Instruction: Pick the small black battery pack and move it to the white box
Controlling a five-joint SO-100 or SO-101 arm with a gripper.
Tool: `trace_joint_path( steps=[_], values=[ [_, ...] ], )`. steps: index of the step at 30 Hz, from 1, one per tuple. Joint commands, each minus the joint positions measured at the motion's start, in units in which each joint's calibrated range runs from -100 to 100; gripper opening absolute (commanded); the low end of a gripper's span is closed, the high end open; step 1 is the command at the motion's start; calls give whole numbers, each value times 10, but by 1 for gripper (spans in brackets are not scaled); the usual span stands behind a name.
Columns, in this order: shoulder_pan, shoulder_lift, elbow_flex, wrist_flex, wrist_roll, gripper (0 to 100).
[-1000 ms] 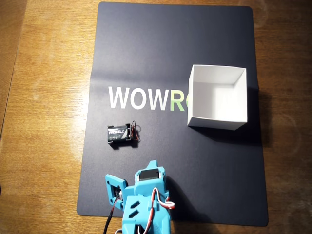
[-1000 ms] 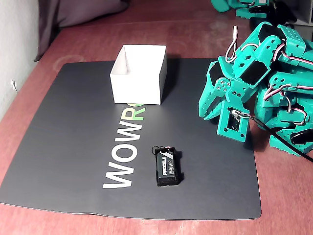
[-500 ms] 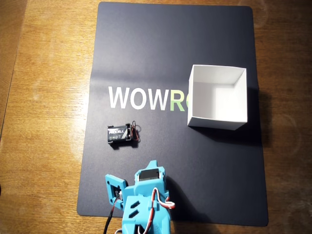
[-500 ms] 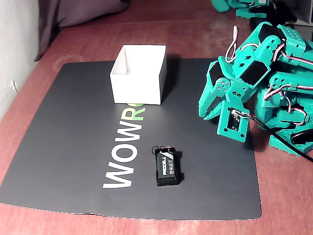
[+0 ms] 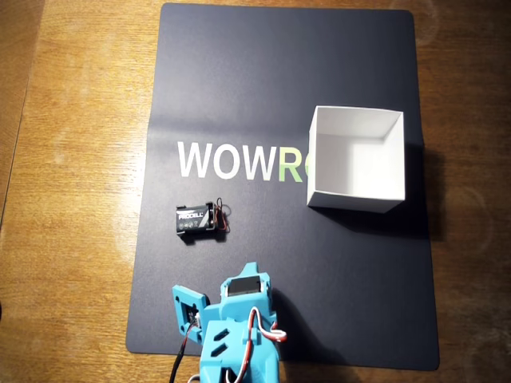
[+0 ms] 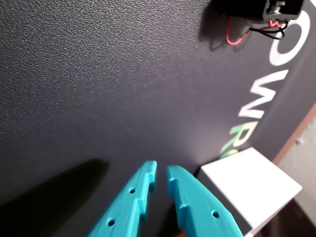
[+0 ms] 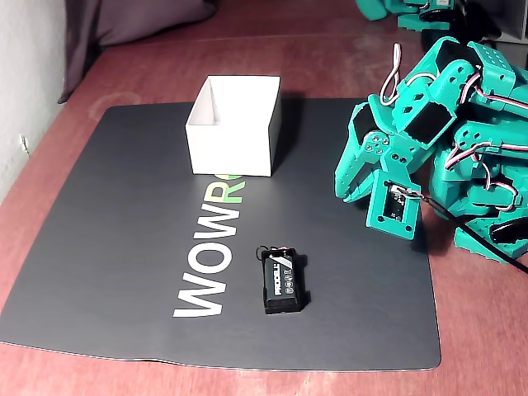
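The small black battery pack (image 5: 194, 219) lies flat on the dark mat, its white lettering up and thin red and black wires at one end. It also shows in the fixed view (image 7: 284, 283) and at the top edge of the wrist view (image 6: 281, 7). The white box (image 5: 355, 199) stands open-topped on the mat, well apart from the pack (image 7: 231, 148) (image 6: 252, 182). My teal gripper (image 6: 161, 175) is shut with nothing between its fingers. It hangs just above the mat near the arm's base (image 5: 249, 270) (image 7: 340, 194), a short way from the pack.
A dark mat (image 5: 279, 80) with "WOWRO" lettering covers the wooden table (image 5: 72, 159). The folded teal arm (image 7: 445, 124) with its cables fills the right side of the fixed view. Another teal device (image 7: 412, 10) stands at the far back.
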Motion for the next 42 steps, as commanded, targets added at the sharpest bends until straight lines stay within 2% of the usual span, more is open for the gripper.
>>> trace_joint_path(
  steps=[1, 42],
  values=[
    [4, -3, -3, 2, 1, 2],
    [-1, -3, -3, 0, -3, 2]
  ],
)
